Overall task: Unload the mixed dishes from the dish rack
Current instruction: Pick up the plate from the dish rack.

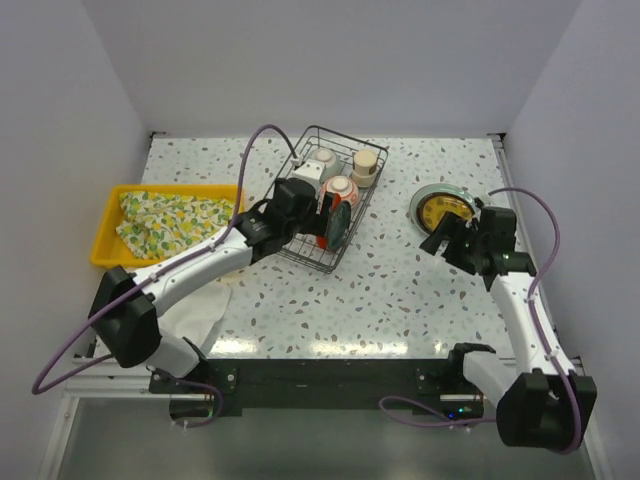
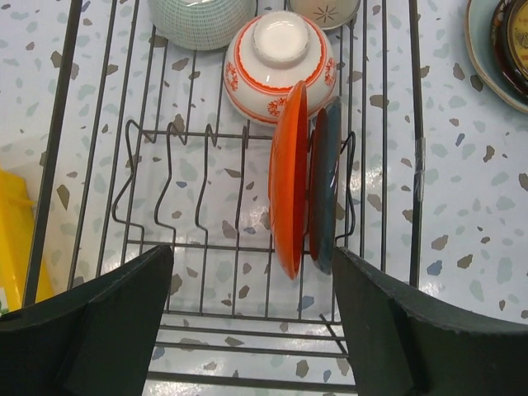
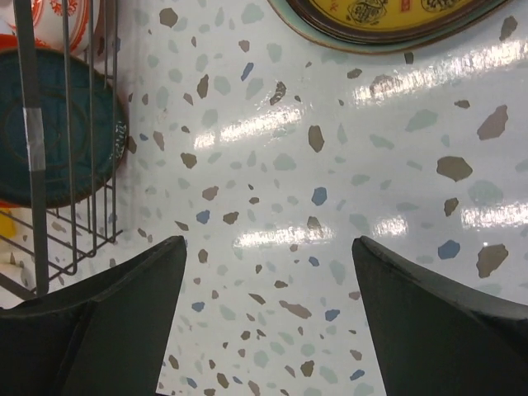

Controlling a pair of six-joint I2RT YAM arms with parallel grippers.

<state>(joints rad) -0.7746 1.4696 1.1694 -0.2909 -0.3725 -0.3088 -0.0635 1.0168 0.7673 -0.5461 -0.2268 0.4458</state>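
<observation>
The black wire dish rack [image 1: 300,160] stands at the back middle of the table. In it an orange-red plate [image 2: 289,177] and a dark plate [image 2: 326,186] stand on edge in the tines; beyond them lie a red-patterned white bowl [image 2: 279,62], a celadon bowl [image 2: 200,18] and a beige cup [image 1: 366,165]. My left gripper [image 2: 252,285] is open and empty over the rack's near end, just short of the two plates. A yellow plate on a grey-green plate [image 1: 443,208] lies on the table at the right. My right gripper [image 3: 268,276] is open and empty above bare table near that stack.
A yellow plastic tray [image 1: 108,225] holding a yellow-patterned cloth [image 1: 170,220] sits at the left. A white cloth [image 1: 195,312] lies under the left arm. The rack's right side [image 3: 33,140] shows at the left of the right wrist view.
</observation>
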